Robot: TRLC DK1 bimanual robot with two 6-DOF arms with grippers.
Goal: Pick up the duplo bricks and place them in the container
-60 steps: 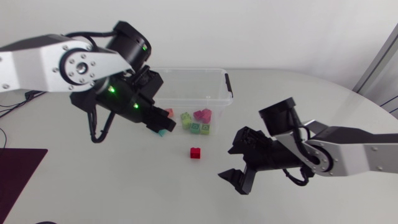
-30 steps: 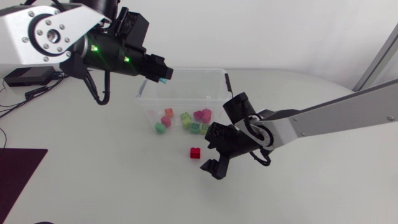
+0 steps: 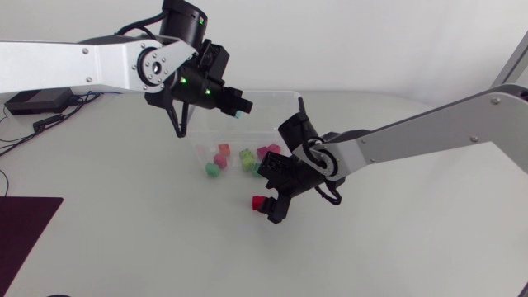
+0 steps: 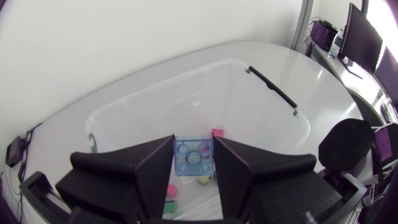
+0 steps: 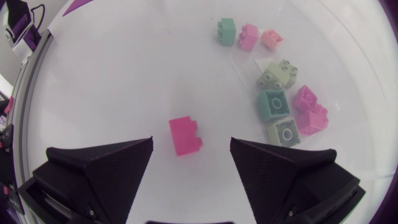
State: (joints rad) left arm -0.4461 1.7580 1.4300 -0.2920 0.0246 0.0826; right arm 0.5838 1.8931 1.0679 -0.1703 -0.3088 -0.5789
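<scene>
Over the clear container (image 3: pixel 276 93), the left gripper (image 3: pixel 234 105) is hanging above the tub's near side and pinching a blue brick (image 4: pixel 193 155) between its two fingers. In the left wrist view the brick is sitting with its hollow underside facing the camera, right at the fingertips, with the container's open interior lying below and ahead of it. Several loose bricks (image 3: pixel 246 155) in green, pink and magenta are lying together in the container's near part.

Just in front of the container, a red brick (image 3: pixel 256 202) is resting alone on the white table (image 3: pixel 148 239). The right gripper (image 3: pixel 268 208) is reaching down to it with its fingers spread wide. In the right wrist view the brick is lying in the gap between the two fingertips, a little nearer one finger, and neither finger is touching it. The bricks in the container are showing ahead of this gripper, beyond the red one.
</scene>
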